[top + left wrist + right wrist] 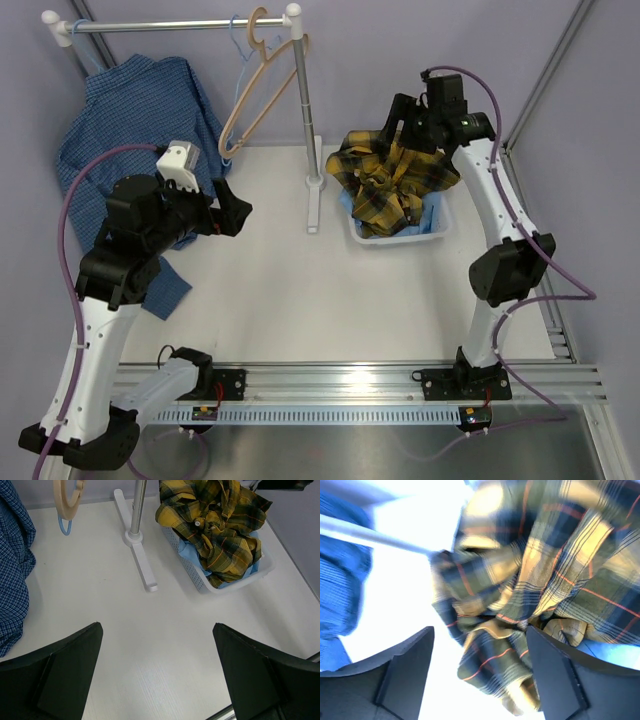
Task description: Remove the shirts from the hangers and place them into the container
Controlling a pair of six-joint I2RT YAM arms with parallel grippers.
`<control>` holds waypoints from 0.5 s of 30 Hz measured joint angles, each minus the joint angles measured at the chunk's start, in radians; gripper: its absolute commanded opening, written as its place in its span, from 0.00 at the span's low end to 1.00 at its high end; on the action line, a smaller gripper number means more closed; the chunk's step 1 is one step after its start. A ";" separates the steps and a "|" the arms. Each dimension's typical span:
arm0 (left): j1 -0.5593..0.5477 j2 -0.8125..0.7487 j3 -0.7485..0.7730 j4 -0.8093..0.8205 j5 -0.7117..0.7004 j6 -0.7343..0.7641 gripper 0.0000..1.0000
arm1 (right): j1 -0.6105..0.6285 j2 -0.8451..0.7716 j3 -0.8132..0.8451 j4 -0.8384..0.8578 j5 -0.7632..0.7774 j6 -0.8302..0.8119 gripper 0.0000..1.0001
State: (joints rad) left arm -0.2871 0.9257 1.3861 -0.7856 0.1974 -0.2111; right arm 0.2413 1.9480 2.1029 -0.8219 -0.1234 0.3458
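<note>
The yellow-and-black plaid shirt (395,180) lies heaped in the white container (400,238), on top of the light blue shirt (432,215). My right gripper (405,125) hovers just above the heap, jaws open; in its wrist view the plaid shirt (535,580) hangs loose below the gripper (480,632). The dark blue checked shirt (140,110) hangs from the rail at the left and drapes onto the table. A tan hanger (255,95) and a light-blue wire hanger (240,40) hang bare. My left gripper (235,205) is open over the bare table (157,630).
The rack's upright post and foot (312,185) stand between the dark blue shirt and the container. Its rail (170,25) runs along the back. A metal track (350,385) lines the near table edge. Walls close in at the back and right.
</note>
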 measured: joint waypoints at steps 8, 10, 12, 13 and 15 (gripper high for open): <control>0.000 0.000 0.002 0.000 0.000 0.000 0.99 | -0.240 -0.225 -0.239 0.133 -0.024 0.131 0.99; 0.000 -0.001 0.002 0.000 0.000 0.000 0.99 | -0.338 -0.235 -0.329 0.174 -0.052 0.166 1.00; 0.000 -0.001 0.002 0.000 -0.001 0.000 0.99 | -0.422 -0.230 -0.425 0.225 -0.085 0.203 0.99; 0.000 -0.001 0.002 0.000 -0.001 0.000 0.99 | -0.448 -0.224 -0.467 0.243 -0.105 0.220 0.99; 0.000 -0.001 0.002 0.000 -0.002 0.001 0.99 | -0.484 -0.206 -0.547 0.290 -0.140 0.253 1.00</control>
State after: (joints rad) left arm -0.2871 0.9245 1.3876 -0.7853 0.1959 -0.2104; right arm -0.2432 1.7424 1.5562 -0.5320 -0.2638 0.5983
